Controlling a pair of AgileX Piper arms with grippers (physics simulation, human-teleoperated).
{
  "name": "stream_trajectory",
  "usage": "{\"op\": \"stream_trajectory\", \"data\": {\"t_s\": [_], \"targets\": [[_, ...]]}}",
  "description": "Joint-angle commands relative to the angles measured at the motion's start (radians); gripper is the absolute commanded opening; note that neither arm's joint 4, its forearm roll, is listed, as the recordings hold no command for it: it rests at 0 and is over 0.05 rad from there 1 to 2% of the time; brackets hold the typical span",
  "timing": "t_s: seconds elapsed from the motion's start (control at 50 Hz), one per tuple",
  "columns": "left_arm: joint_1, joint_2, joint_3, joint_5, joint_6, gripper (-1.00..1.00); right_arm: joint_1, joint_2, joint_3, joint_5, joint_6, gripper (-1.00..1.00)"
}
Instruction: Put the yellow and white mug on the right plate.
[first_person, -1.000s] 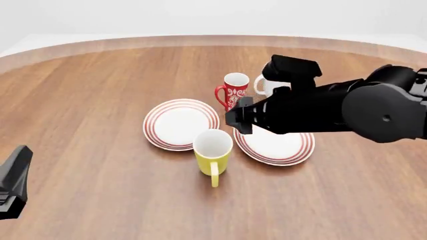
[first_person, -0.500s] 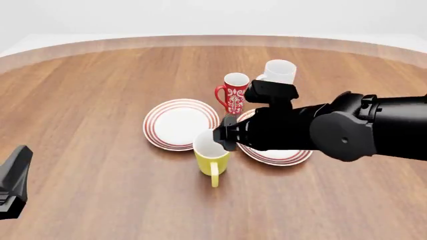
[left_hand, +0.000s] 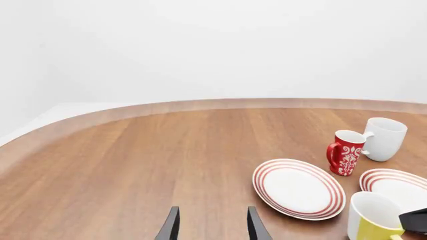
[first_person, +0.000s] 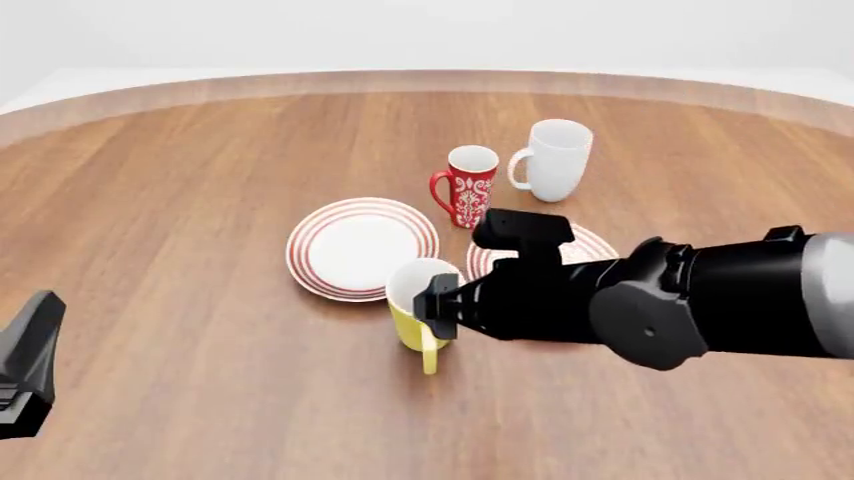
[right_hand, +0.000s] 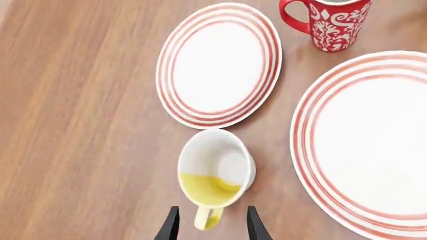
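Yellow and white mug (first_person: 424, 315) beneath right tool (first_person: 437, 307), fingers apart.

yellow mug (right_hand: 215, 176) upright, handle between open right gripper (right_hand: 210, 224) fingertips | left plate (right_hand: 219, 65) at mug's 12 | right plate (right_hand: 373, 140) at 3 | red mug (right_hand: 331, 22) at 1

Yellow mug (first_person: 422, 312) white inside, red-ringed white plate (right_hand: 360, 145), red patterned mug (first_person: 469, 186)

Right arm (first_person: 694, 310) matte black, bulky rounded joints, boxy block on top; right claw (right_hand: 210, 225) fingers thin, dark, tapered.
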Motion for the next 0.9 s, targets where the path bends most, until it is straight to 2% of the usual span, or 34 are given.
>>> {"op": "stream_trajectory", "data": {"t_s": [0.02, 0.9], "targets": [[0.000, 0.000, 0.000, 0.000, 0.000, 1.00, 0.018, 0.053, 0.024, -0.073, 0.024, 1.00], [0.000, 0.000, 0.000, 0.000, 0.000, 1.00, 0.048, 0.169, 0.076, -0.231, 0.087, 1.00]]}}
